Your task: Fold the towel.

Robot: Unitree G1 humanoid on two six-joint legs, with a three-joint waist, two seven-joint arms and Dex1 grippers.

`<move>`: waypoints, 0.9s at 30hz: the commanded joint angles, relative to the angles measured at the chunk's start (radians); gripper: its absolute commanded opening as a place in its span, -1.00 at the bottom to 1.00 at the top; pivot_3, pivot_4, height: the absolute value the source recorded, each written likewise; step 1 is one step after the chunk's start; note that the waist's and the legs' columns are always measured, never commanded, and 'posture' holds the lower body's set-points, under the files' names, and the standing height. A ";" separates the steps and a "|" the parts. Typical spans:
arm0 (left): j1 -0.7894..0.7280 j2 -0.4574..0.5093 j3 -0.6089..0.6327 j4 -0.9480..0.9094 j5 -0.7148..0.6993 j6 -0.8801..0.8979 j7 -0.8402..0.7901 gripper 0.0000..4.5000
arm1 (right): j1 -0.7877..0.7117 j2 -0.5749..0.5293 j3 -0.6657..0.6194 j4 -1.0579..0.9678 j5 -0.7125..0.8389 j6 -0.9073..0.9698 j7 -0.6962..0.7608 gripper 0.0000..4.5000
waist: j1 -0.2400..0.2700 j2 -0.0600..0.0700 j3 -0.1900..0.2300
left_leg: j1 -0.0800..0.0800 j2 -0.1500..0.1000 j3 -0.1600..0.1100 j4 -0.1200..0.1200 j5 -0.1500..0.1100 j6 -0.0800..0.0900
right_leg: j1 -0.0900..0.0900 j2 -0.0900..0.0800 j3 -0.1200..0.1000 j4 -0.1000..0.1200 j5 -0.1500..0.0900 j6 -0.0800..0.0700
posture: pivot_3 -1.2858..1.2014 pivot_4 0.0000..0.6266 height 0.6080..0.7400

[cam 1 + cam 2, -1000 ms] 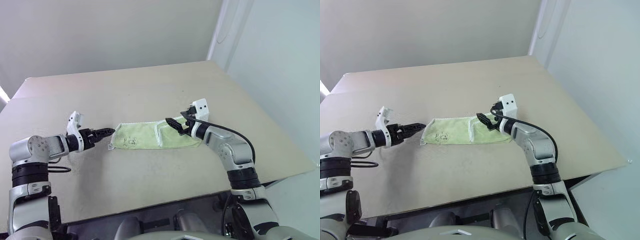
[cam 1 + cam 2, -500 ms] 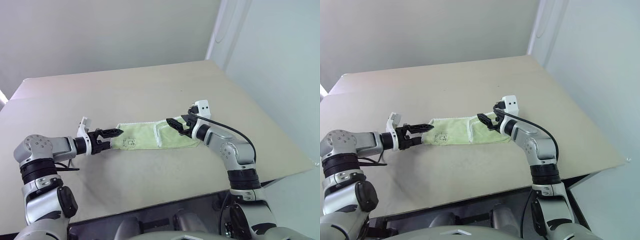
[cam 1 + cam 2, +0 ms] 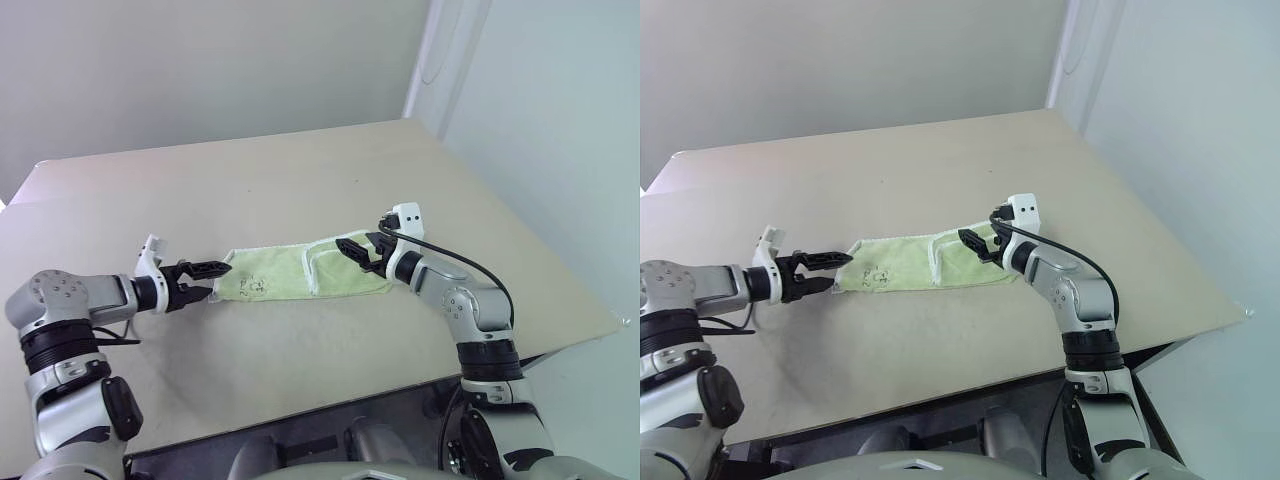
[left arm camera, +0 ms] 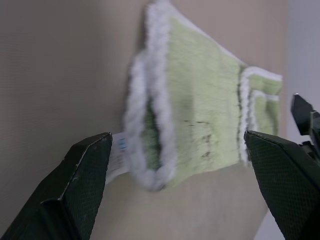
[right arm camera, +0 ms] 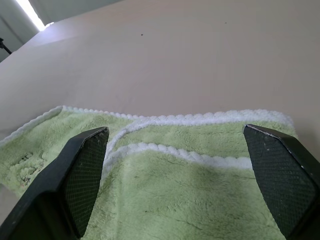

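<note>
The left gripper (image 3: 208,279) has its jaws spread wide, holding nothing; the two black fingers (image 4: 75,190) frame the near end of the towel without touching it. In the head views this gripper sits low over the worktop (image 3: 300,180), pointing at the towel's left end, its fingertips just short of the cloth's white edging. A small white tag (image 4: 116,155) sticks out from that end, lying on the worktop close to one finger.

The right gripper (image 3: 357,252) also has its jaws wide apart and empty. It hangs over the right end of the towel (image 3: 300,272), pointing back along the cloth toward the other gripper — whether the fingertips brush the pile I cannot tell. In the right wrist view its fingers stand either side of a stretch of green terry crossed by two lines of white stitched edging.

The towel is a light yellow-green terry cloth lying flat as a long narrow strip, running left to right across the middle of the worktop between the two grippers. Its right part shows a folded-over flap, the flap's white edge (image 3: 310,270) crossing the strip roughly halfway along. A small dark printed logo (image 3: 250,288) sits near the left end — its design too small to read.

The worktop is a plain beige surface, with pale walls behind it.
</note>
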 commanded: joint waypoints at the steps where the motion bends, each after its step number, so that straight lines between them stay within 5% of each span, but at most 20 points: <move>1: 0.000 0.027 -0.017 -0.013 0.004 -0.014 -0.027 0.98 | -0.017 0.011 0.005 -0.029 0.006 -0.012 0.001 1.00 | 0.002 0.000 0.000 | 0.000 0.000 0.000 0.000 0.000 0.000 | 0.000 0.000 0.000 0.000 0.000 0.000 | 0.03 -1.00 1.00; 20: -0.032 -0.132 -0.078 0.063 0.032 -0.079 -0.045 0.98 | -0.010 0.007 0.003 -0.028 -0.005 -0.016 -0.010 1.00 | 0.037 0.001 0.000 | 0.002 -0.005 -0.002 0.001 0.000 -0.001 | 0.003 -0.004 0.000 -0.001 -0.001 0.002 | 0.03 -1.00 1.00; 23: -0.034 -0.152 -0.076 0.055 0.035 -0.080 -0.036 0.72 | -0.006 0.006 0.006 -0.031 -0.006 -0.015 -0.014 1.00 | 0.043 0.001 -0.001 | 0.001 -0.006 -0.002 0.001 0.000 -0.001 | 0.003 -0.004 0.000 -0.001 -0.001 0.002 | 0.03 -1.00 1.00; 27: -0.043 -0.173 -0.057 0.048 0.028 -0.077 -0.032 0.09 | -0.009 0.005 0.009 -0.028 -0.009 -0.016 -0.014 1.00 | 0.040 0.001 0.000 | 0.000 -0.006 -0.002 0.001 0.000 -0.001 | 0.002 -0.004 0.000 -0.002 -0.001 0.002 | 0.03 -1.00 1.00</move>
